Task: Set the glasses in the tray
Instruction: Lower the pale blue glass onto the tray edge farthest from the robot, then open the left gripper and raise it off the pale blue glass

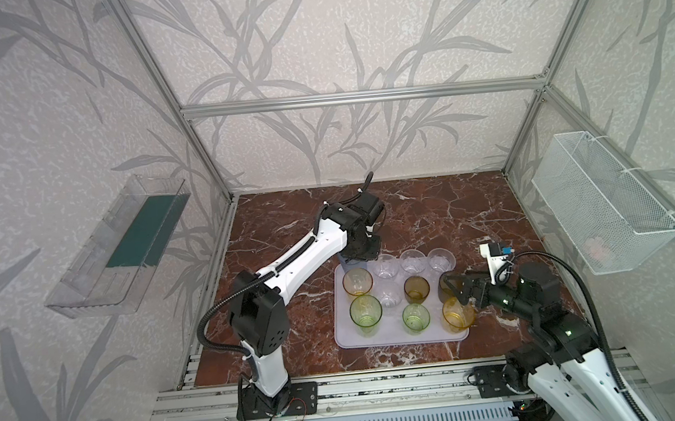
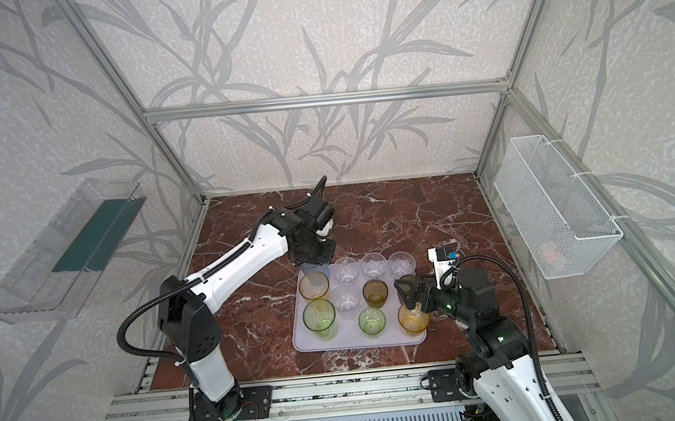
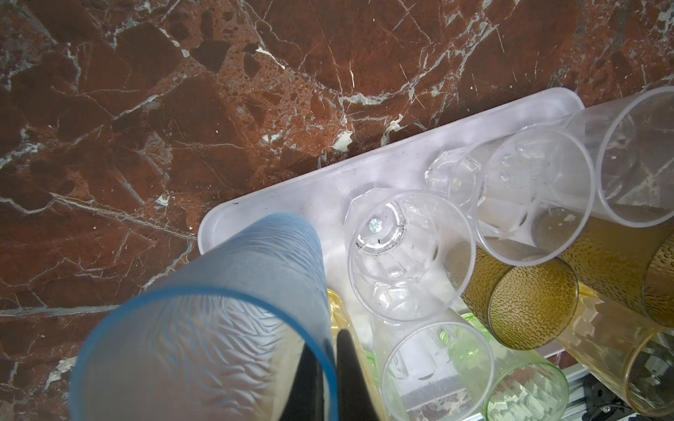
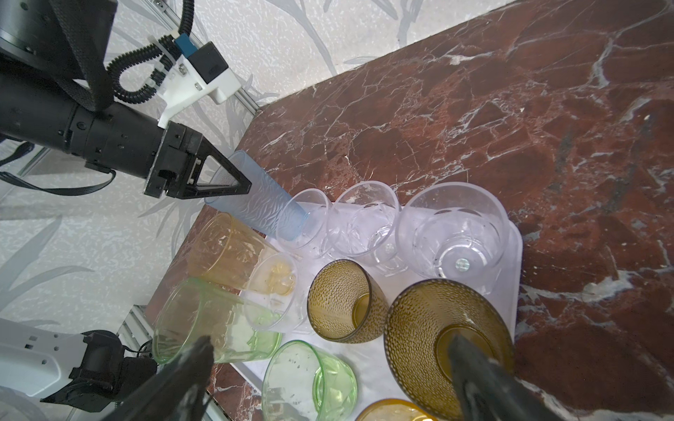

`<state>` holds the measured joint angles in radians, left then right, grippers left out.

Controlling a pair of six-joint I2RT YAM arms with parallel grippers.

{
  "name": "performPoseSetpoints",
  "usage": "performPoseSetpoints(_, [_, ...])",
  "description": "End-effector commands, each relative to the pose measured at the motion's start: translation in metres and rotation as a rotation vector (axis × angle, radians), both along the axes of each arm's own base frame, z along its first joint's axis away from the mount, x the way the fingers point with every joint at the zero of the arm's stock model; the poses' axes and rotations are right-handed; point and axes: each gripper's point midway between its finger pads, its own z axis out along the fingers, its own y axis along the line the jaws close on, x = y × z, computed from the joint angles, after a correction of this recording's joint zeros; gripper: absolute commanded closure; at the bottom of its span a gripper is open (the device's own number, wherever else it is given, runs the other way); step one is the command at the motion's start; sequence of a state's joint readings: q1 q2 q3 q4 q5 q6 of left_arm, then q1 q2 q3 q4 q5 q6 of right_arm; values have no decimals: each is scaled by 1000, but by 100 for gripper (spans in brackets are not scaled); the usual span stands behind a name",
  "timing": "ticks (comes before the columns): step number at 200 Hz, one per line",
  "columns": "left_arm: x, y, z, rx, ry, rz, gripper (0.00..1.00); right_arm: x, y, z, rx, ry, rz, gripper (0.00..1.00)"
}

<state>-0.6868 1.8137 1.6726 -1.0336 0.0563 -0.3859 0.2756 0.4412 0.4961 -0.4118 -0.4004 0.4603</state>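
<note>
the fingers [image 3: 348,364] of the left gripper [image 4: 243,187] are pinching the rim of the frosted blue-grey glass [image 3: 204,320], with one finger lying inside the mouth and the other against the outer wall. the glass is pointing base-down at the far left corner of the tray [image 1: 397,338], inside its low rim. whether its base is touching the tray floor cannot be told.

the right gripper [image 1: 455,290] is hovering over the right side of the tray, its fingers [image 4: 182,379] standing wide apart and gripping nothing. one finger is showing in front of the mouth of the dark olive-brown glass [image 4: 430,328], and contact there cannot be told.

counting that one, ten other glasses are standing upright in the tray in both top views. three clear glasses [image 1: 412,260] are lining the far edge and a fourth clear glass [image 1: 389,294] is sitting in the middle. there are also two amber glasses [image 1: 357,281], two light green glasses [image 1: 365,310] and a second olive-brown glass [image 1: 416,288].

the tray is lying on the red-brown marble table [image 1: 432,211], towards its near side, between the two arms.
</note>
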Motion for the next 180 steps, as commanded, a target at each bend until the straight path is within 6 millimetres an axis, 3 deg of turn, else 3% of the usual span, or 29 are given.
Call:
performPoseSetpoints(1, [-4,2,-1,15,-2,2,94,-1,-3,12,7,-25,-14,1])
performPoseSetpoints(67, [-1,5,0,29,-20,11,76,-2,-5,10,-4,-17,-25,1])
performPoseSetpoints(108, [3,9,14,23,-69,22,38,-2,-6,10,-8,-18,-28,1])
performPoseSetpoints(137, [5,9,27,2,-110,27,18,0,-6,11,-9,-17,-31,1])
performPoseSetpoints(150, [6,11,32,-2,-126,33,2,1,-6,12,-7,-17,-32,1])
performPoseSetpoints(180, [5,16,44,-14,-164,47,1,4,-5,13,-7,-13,-31,1])
